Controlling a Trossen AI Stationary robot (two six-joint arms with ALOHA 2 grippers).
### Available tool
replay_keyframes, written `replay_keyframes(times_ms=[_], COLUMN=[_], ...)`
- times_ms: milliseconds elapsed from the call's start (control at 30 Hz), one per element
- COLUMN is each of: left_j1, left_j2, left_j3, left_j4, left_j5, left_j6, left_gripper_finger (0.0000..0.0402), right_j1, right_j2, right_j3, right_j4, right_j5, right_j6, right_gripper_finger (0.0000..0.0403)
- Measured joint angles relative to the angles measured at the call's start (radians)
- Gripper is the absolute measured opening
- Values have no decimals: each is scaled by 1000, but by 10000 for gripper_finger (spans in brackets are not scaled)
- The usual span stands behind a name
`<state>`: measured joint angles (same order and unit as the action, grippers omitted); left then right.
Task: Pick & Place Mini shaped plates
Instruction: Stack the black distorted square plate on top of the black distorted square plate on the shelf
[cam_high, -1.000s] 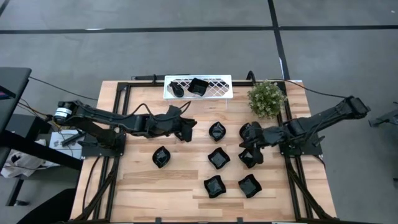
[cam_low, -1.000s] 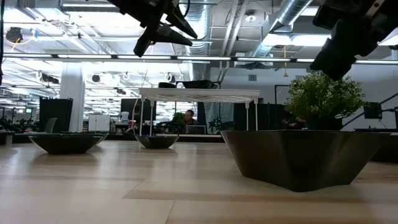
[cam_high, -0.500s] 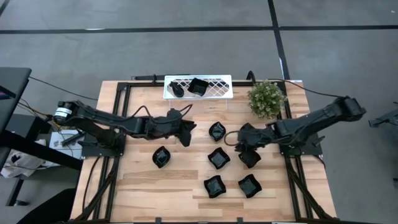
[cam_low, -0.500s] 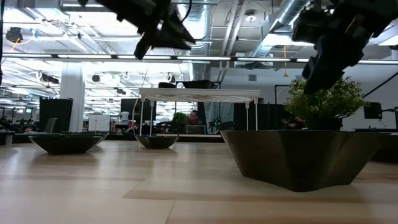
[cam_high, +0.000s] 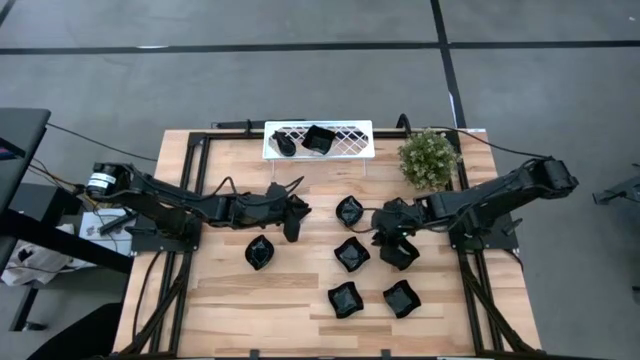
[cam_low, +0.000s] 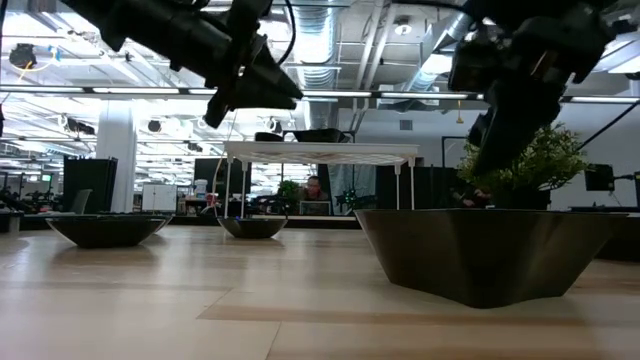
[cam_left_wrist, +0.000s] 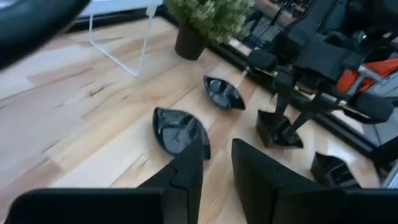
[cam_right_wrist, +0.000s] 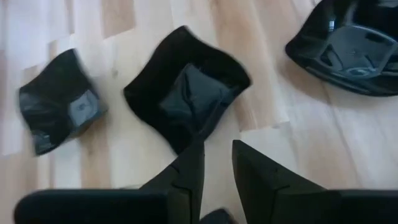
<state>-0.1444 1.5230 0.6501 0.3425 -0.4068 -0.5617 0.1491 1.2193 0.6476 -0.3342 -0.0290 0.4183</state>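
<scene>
Several glossy black mini shaped plates lie flat on the wooden table (cam_high: 220, 300); two more (cam_high: 285, 143) (cam_high: 318, 138) rest on the white lattice rack (cam_high: 345, 140) at the far edge. My left gripper (cam_high: 294, 228) (cam_left_wrist: 217, 165) hovers open left of the middle, above bare wood. It points toward a leaf-shaped plate (cam_left_wrist: 180, 132) (cam_high: 349, 211). My right gripper (cam_high: 383, 228) (cam_right_wrist: 217, 163) is open and slants down toward a square plate (cam_right_wrist: 186, 96) (cam_high: 352, 254), just short of its edge. Neither holds anything.
A potted plant (cam_high: 430, 158) stands at the far right, beside the rack. More plates lie at the left (cam_high: 259, 252), under the right arm (cam_high: 399, 255) and near the front (cam_high: 344, 299) (cam_high: 401, 298). Black frame rails run along both table sides.
My left gripper has sunk toward the table and drifted a little toward the near edge. My right gripper has moved toward the table's left and tipped further down, from over the plate on the right toward the square plate in the middle. No plate has moved.
</scene>
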Motion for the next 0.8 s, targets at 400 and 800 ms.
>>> replay_keyframes(times_ms=[400,800], left_j1=[66,102], left_j2=[0,-85], left_j3=[-25,-25], left_j4=[-4,-38], left_j5=[175,183], left_j6=[26,124], left_gripper_finger=[86,86], right_j1=[-47,-47], right_j2=[64,63], right_j3=[-1,-1], right_j4=[90,91], right_j5=[-27,-27], right_j6=[0,1], right_gripper_finger=[78,78])
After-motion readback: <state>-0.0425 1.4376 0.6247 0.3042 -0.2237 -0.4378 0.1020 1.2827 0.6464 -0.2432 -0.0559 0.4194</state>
